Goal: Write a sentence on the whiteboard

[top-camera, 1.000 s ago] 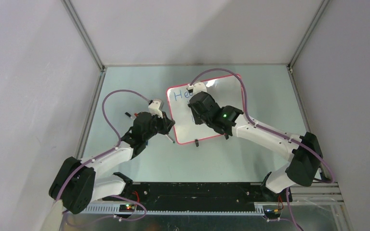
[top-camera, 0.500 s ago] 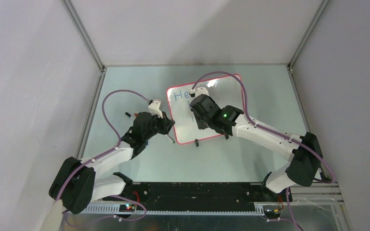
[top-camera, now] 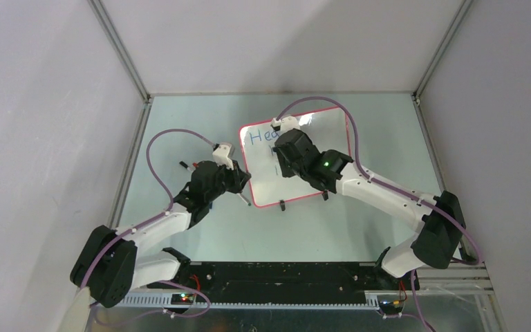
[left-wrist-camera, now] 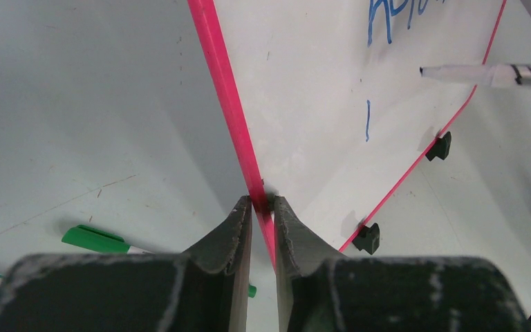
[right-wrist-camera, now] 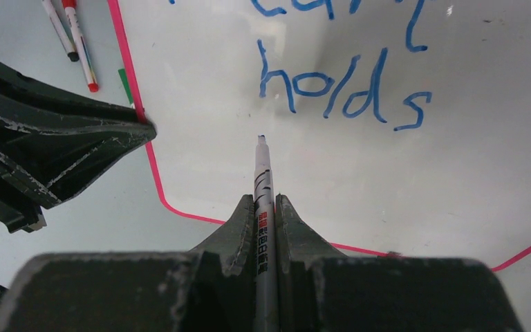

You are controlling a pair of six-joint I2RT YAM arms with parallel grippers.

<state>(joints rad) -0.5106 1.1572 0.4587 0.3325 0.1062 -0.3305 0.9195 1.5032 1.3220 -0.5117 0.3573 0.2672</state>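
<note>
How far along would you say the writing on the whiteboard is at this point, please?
Done: two blue lines of the sentence show; the lower reads "holds", the upper is cropped. In hand: the right pincer grips a marker, tip just below "holds", while the left pincer clamps the whiteboard by its red frame. Left: the board under "holds" looks bare, so probably another line.

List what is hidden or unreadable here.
Top line of writing: right wrist view, cut off by the upper edge.
Writing on the whiteboard: top view, too small, mostly under the right arm.
Green pen: left wrist view, partly behind the left gripper.
Tip of the marker: right wrist view, touching or not unclear.
</note>
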